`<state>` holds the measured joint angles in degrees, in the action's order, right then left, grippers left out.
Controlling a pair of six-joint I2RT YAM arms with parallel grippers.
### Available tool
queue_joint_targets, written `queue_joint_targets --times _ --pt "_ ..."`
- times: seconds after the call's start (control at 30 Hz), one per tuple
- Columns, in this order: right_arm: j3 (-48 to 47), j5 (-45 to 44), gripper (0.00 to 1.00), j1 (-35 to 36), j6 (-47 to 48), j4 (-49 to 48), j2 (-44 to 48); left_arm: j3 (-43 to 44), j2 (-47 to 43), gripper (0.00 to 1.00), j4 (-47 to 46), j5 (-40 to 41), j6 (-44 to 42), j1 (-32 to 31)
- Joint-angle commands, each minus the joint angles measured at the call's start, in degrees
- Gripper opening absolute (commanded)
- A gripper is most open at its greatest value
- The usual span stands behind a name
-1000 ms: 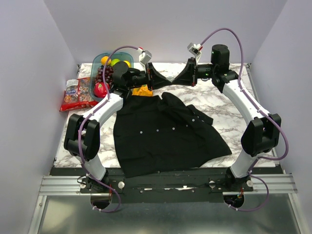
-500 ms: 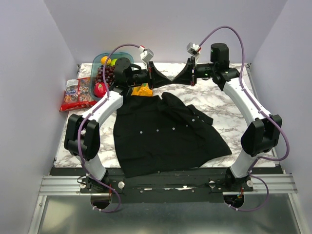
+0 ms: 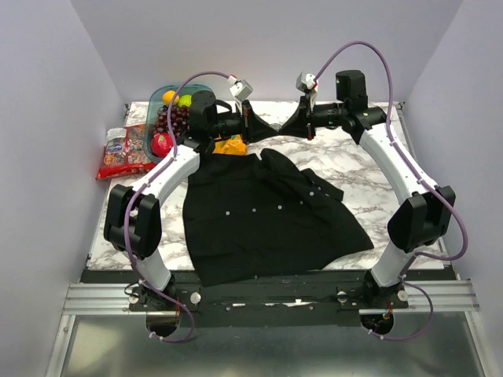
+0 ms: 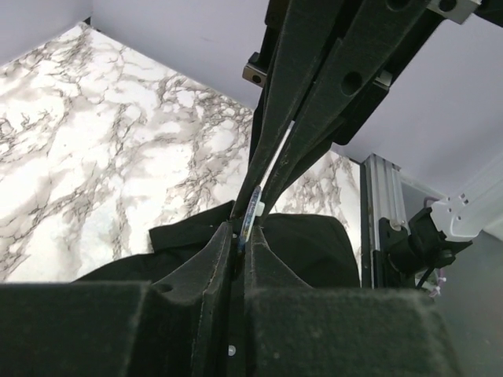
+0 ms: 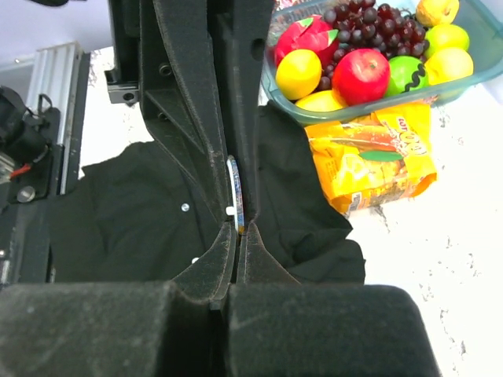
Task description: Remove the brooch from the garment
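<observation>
The black garment (image 3: 267, 220) lies spread flat on the marble table, its tiny white buttons showing. My two grippers meet tip to tip above the table's back edge, beyond the collar. The brooch shows edge-on as a thin pale disc in the left wrist view (image 4: 250, 214) and in the right wrist view (image 5: 236, 200). My left gripper (image 4: 238, 236) and my right gripper (image 5: 236, 233) are both shut on it from opposite sides. It hangs in the air, apart from the cloth. From above, the brooch's pale rim shows between the left gripper (image 3: 258, 126) and right gripper (image 3: 289, 124).
A clear bin of fruit (image 3: 161, 97) stands at the back left, with an orange snack bag (image 3: 229, 145) beside the collar and a red candy bag (image 3: 124, 153) at the left edge. Walls close in the back and sides.
Both grippers have turned a little together at the back of the table, still closed tip to tip. The garment has not moved.
</observation>
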<state>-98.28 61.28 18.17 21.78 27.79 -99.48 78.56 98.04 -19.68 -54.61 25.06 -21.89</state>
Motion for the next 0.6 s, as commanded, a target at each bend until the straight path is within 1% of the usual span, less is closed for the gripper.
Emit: queue_joint_targets --times 0.0,0.03,0.13,0.17,0.2,0.23,0.27,0.3,0.33,0.37,0.4,0.43,0.5,0.53,0.57 --pt "-2.8 7.29 0.0 3.53 -0.32 0.78 2.45 1.41 1.45 0.22 8.17 10.41 -7.03 0.97" --pt "-2.27 6.93 0.0 3.45 -0.94 -0.1 2.36 1.68 1.28 0.25 8.17 8.49 -7.74 1.06" --pt "-1.39 6.05 0.0 3.45 -3.23 -2.03 2.1 1.77 0.31 0.37 7.12 3.74 -10.55 1.58" --pt "-0.17 5.61 0.0 3.01 -4.11 -3.0 2.1 1.59 -0.12 0.46 6.33 -2.2 -11.25 2.02" --pt "0.45 5.43 0.0 2.75 -5.33 -3.88 2.1 1.42 -0.65 0.53 6.41 -4.95 -13.44 2.37" --pt "0.81 5.52 0.0 2.4 -5.61 -4.32 1.93 1.15 -2.14 0.67 6.93 -6.98 -15.2 3.42" --pt "1.07 5.61 0.0 1.61 -6.04 -4.5 1.66 1.24 -2.93 0.98 10.68 -10.31 -17.22 3.87" --pt "1.33 5.87 0.0 1.25 -6.92 -4.85 1.49 1.5 -3.9 0.99 13.94 -11.04 -20.63 4.31" --pt "1.42 6.05 0.0 0.99 -7.36 -5.46 1.31 2.29 -5.39 0.99 17.8 -10.87 -27.8 4.75" --pt "1.51 6.14 0.0 0.55 -7.54 -5.55 1.31 2.56 -6.27 0.99 25.15 -10.26 -32.05 5.1" --pt "1.6 6.22 0.01 0.55 -7.63 -5.55 1.13 2.65 -7.06 0.99 27.74 -7.9 -35.05 5.19" --pt "1.6 6.31 0.0 0.55 -7.63 -5.64 1.05 2.21 -7.94 0.99 28.46 -6.66 -37.43 5.19" --pt "1.69 6.49 0.0 0.46 -7.63 -5.64 0.87 -1.56 -10.93 0.99 21.74 -2.64 -34.05 5.45" --pt "1.77 6.49 0.01 0.46 -7.72 -5.73 0.78 -5.31 -12.94 0.99 17.44 -1.65 -30.89 5.63" --pt "1.95 6.4 0.01 0.55 -7.72 -5.64 0.69 -7.09 -13.74 0.99 8.52 -0.25 -24.68 5.72"
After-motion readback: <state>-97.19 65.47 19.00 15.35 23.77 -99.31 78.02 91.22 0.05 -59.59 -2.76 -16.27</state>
